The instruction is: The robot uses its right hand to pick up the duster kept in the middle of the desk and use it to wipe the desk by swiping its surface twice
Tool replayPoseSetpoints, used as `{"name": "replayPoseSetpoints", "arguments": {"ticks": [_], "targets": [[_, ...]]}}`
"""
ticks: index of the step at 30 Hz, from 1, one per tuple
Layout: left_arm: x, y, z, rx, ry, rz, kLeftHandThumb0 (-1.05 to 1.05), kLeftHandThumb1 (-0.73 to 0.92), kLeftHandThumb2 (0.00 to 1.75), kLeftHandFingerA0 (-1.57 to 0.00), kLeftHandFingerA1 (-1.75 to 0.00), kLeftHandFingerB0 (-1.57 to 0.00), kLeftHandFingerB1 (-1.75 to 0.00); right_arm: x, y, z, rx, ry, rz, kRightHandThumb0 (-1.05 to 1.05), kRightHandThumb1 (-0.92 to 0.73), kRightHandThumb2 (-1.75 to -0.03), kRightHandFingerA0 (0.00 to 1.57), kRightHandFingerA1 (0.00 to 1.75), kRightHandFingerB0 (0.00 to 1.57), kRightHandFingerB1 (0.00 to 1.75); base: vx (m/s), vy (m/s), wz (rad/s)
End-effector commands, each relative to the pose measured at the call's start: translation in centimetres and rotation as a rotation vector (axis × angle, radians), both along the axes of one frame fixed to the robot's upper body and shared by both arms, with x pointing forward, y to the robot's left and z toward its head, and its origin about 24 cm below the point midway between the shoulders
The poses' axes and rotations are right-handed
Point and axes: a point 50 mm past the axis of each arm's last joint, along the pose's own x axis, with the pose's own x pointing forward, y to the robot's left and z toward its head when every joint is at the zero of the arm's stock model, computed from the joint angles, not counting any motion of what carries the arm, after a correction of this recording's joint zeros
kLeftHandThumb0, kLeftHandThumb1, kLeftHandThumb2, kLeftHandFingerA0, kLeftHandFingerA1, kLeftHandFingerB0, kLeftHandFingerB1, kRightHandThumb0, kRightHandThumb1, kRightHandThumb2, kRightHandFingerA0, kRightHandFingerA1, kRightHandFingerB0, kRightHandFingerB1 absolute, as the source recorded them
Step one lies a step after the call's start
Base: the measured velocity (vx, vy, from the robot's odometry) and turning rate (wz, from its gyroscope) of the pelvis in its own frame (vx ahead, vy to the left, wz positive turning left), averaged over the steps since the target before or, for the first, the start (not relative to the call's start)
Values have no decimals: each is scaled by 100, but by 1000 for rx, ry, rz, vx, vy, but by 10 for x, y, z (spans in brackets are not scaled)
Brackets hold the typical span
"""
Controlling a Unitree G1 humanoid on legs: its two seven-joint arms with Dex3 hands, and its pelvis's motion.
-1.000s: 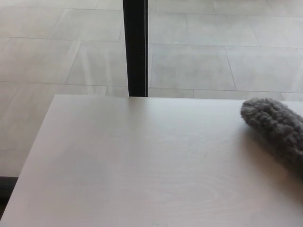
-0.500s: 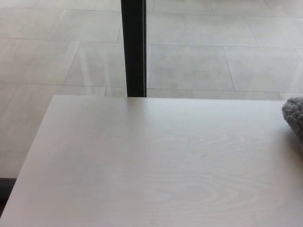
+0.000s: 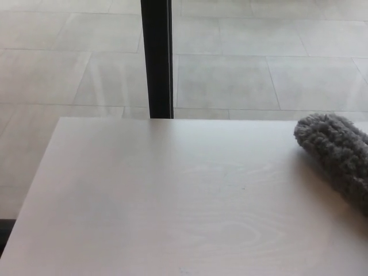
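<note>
On the right side of the tabletop: the duster (image 3: 336,155), grey and fluffy, is moving over the surface.
Duster position: its rounded end points toward the far edge of the tabletop; the body runs diagonally down and to the right, out of the picture at the right edge.
Duster contact: it appears to move over the wood; a soft shadow lies along its left side.
Duster handle: not visible, cut off by the frame.
Tabletop (image 3: 172,207): pale wood with faint grain rings near the middle; far edge and left edge both show.
Left hand: does not show anywhere in the head view.
Right hand: does not show either; the state of its fingers cannot be told, and whether it holds the duster beyond the frame cannot be told.
Floor (image 3: 241,75): large light tiles with thin joints, seen beyond the far edge of the tabletop.
Black post (image 3: 156,57): upright, dark, rising from just behind the far edge of the tabletop, left of centre.
Lighting: soft and even, slightly hazy.
</note>
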Motion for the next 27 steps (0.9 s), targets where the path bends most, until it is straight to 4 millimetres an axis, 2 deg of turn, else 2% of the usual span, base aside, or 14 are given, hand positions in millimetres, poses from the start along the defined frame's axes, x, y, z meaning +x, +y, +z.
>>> {"name": "replayPoseSetpoints", "arguments": {"ticks": [1,6,7,8,9,10,14,15,21,22,23,24,25,27], "targets": [[0,6,6,33,-8,1,-51,72,62,-66,-68,-63,-54,5,12,3,81,165,171,-99,-79,-64,0,0,0,0,0,0,0],[1,7,6,15,-21,24,-49,71,61,-65,-68,-65,-54,5,5,13,38,158,171,-105,-81,-67,0,0,0,0,0,0,0],[1,6,6,25,-14,7,-49,73,61,-64,-68,-64,-55,5,3,15,35,161,161,-104,-64,-108,0,26,0,0,0,0,0],[0,6,6,18,-25,12,-49,72,61,-62,-68,-64,-56,4,1,16,38,156,151,-105,-81,-68,0,0,0,0,0,0,0],[0,5,5,15,-25,10,-49,73,61,-63,-66,-64,-54,3,-3,18,41,150,135,-104,-63,-107,0,31,0,0,0,0,0],[0,5,4,22,-16,20,-49,72,62,-68,-66,-66,-53,0,-9,21,39,144,112,-104,-63,-107,0,30,0,0,0,0,0],[-2,5,5,26,0,2,-51,73,62,-65,-67,-63,-53,-4,-18,26,33,126,104,-104,-64,-108,0,31,0,0,0,0,0],[-2,6,5,35,4,0,-51,74,62,-66,-67,-65,-53,-11,-31,35,27,89,82,-105,-65,-109,0,31,0,0,0,0,0],[-5,7,5,29,-5,20,-49,73,62,-65,-66,-65,-53,-35,-53,64,52,-42,56,-105,-66,-105,0,33,0,0,0,0,0],[-5,7,5,31,-3,17,-49,75,62,-64,-65,-64,-53,-41,-57,69,57,-65,51,-105,-70,-83,0,0,0,0,0,0,0],[-5,7,5,34,1,11,-49,75,62,-64,-65,-64,-53,-49,-63,78,60,-100,45,-105,-70,-83,0,0,0,0,0,0,0],[-5,7,5,34,2,10,-51,75,62,-64,-68,-64,-53,-56,-67,84,71,-125,37,-105,-66,-105,0,31,0,0,0,0,0],[-5,7,5,28,-8,9,-49,75,62,-63,-71,-63,-56,-69,-76,96,85,-181,19,-105,-65,-103,0,31,0,0,0,0,0],[-5,6,5,17,-25,13,-49,75,62,-63,-71,-63,-56,-75,-79,101,87,-209,12,-105,-65,-103,0,31,0,0,0,0,0]]}}
